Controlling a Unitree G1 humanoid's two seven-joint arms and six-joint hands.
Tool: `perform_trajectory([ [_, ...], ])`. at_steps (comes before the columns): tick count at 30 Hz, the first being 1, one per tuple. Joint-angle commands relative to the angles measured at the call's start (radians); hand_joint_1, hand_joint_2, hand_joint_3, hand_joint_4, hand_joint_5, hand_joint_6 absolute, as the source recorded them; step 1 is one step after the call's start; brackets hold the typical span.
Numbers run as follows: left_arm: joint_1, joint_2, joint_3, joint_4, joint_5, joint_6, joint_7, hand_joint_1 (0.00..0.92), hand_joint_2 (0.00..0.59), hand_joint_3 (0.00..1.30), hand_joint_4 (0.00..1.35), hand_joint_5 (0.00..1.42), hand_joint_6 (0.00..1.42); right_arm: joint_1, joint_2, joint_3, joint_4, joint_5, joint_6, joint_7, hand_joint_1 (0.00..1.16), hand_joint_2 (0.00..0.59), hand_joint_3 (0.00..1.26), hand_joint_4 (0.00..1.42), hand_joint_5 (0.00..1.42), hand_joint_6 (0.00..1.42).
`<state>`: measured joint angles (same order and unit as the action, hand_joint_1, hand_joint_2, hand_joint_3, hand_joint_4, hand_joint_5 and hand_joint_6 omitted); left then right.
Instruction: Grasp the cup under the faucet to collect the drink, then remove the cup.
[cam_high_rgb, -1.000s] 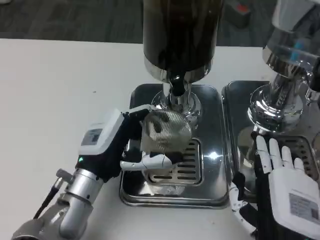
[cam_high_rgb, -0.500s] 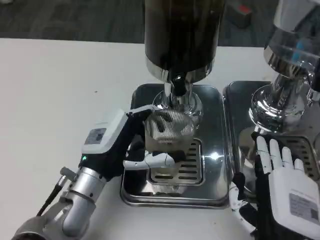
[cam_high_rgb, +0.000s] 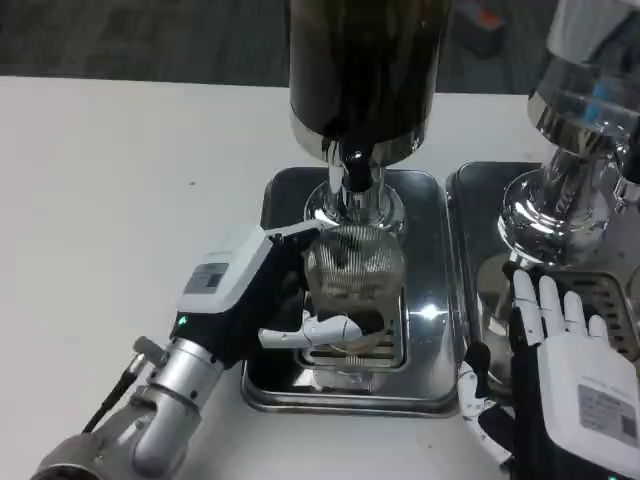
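The cup (cam_high_rgb: 352, 268), a clear ribbed one, is gripped by the left hand (cam_high_rgb: 262, 300), whose fingers are wrapped round its lower part, and it is held upright over the grille of the steel drip tray (cam_high_rgb: 430, 390), just below the faucet (cam_high_rgb: 352, 165) of the dark drink dispenser (cam_high_rgb: 362, 70). The grasp is thus judged to be done and the cup looks roughly lined up beneath the spout; whether any drink is flowing or has been collected cannot be told, since the cup's contents are not clearly shown. Filling, if not finished, and the removal of the cup are judged to be left. The right hand (cam_high_rgb: 560, 350) is held released, its fingers spread and nothing in them, over the front of a second tray (cam_high_rgb: 470, 200) to the right, on which a second dispenser (cam_high_rgb: 575, 130) with a shiny base is set. Both trays are placed side by side on the white worktop (cam_high_rgb: 120, 180). The cup's way up is blocked by the faucet and the dispenser's base close above it, so a path forward or sideways is judged to be needed.
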<state>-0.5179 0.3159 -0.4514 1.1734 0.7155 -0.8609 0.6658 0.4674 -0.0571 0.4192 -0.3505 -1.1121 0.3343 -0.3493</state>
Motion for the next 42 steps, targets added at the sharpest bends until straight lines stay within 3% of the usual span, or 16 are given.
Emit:
perform_trajectory([
  [1,-0.001,0.006,-0.001,0.003,-0.003,0.017,0.010,0.256,0.084,0.46,0.51,0.71,0.57,0.004,0.004,0.007,0.000,0.000,0.002,-0.005,0.47,0.567,0.04,0.00,0.00,0.00],
  [22,0.035,0.053,0.022,-0.006,-0.057,-0.004,-0.024,0.007,0.000,0.22,0.24,0.50,0.29,-0.020,-0.004,0.000,0.023,0.022,-0.009,-0.003,0.47,0.565,0.04,0.00,0.00,0.00],
  [25,0.057,0.076,0.047,-0.019,-0.089,-0.025,-0.042,0.000,0.000,0.17,0.16,0.43,0.23,-0.024,-0.012,0.005,0.023,-0.001,-0.006,-0.009,0.46,0.559,0.03,0.00,0.00,0.00],
  [29,0.087,0.120,0.092,-0.055,-0.139,-0.052,-0.091,0.000,0.000,0.01,0.01,0.24,0.13,-0.030,-0.019,0.008,0.023,-0.036,0.007,-0.009,0.45,0.556,0.01,0.00,0.00,0.00],
  [35,0.144,0.173,0.120,-0.134,-0.144,-0.060,-0.120,0.000,0.000,0.00,0.00,0.08,0.01,-0.046,-0.021,0.014,0.044,-0.105,0.056,0.003,0.40,0.529,0.00,0.00,0.00,0.00],
  [42,0.205,0.194,0.164,-0.214,-0.192,-0.114,-0.162,0.000,0.009,0.00,0.00,0.05,0.00,-0.059,-0.047,0.011,0.052,-0.082,0.044,0.013,0.37,0.537,0.00,0.00,0.00,0.00],
])
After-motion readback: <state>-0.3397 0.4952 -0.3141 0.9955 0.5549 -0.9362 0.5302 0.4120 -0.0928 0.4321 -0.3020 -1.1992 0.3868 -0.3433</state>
